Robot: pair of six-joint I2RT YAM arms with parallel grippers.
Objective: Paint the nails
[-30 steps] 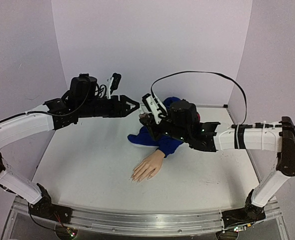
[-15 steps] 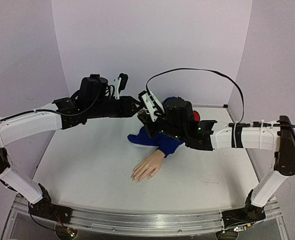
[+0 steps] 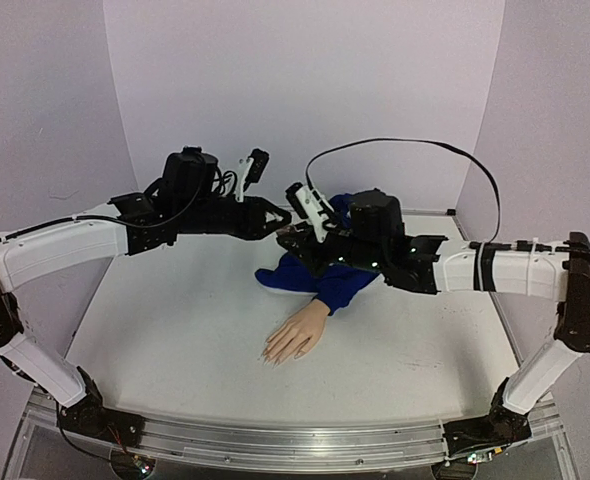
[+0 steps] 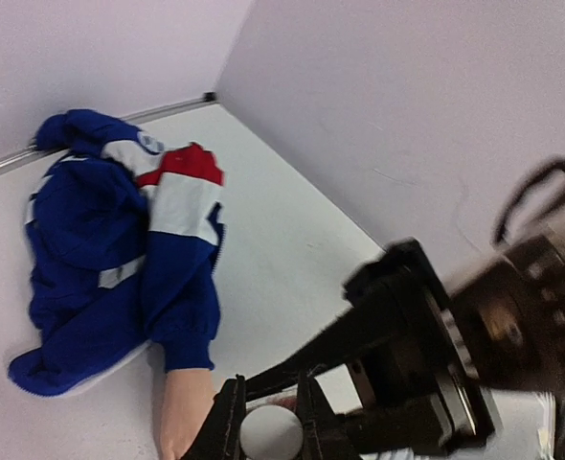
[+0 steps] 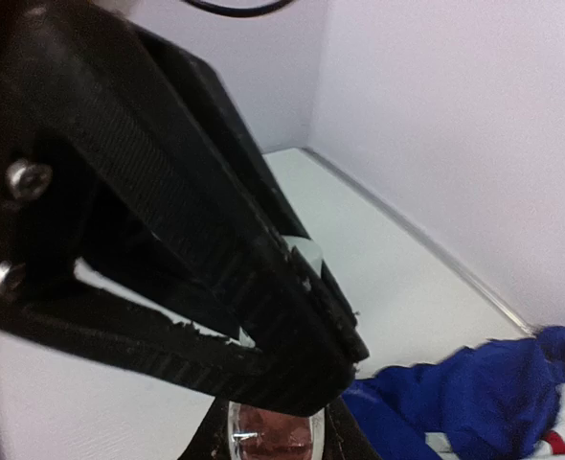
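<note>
Left end effector (image 3: pixel 275 226) has closed on the cap (image 4: pixel 270 433), right end effector (image 3: pixel 293 238) grips bottle (image 5: pixel 271 433); nails (image 3: pixel 272 355) point near-left.

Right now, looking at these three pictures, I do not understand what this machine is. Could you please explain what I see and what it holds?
It is two robot arms on a table. The wide picture looks down from above; the other two come from cameras on each wrist. A beige mannequin hand in a blue sleeve lies on the table. Above the sleeve, the right gripper holds a small polish bottle, and the left gripper is shut on its white cap.
</note>
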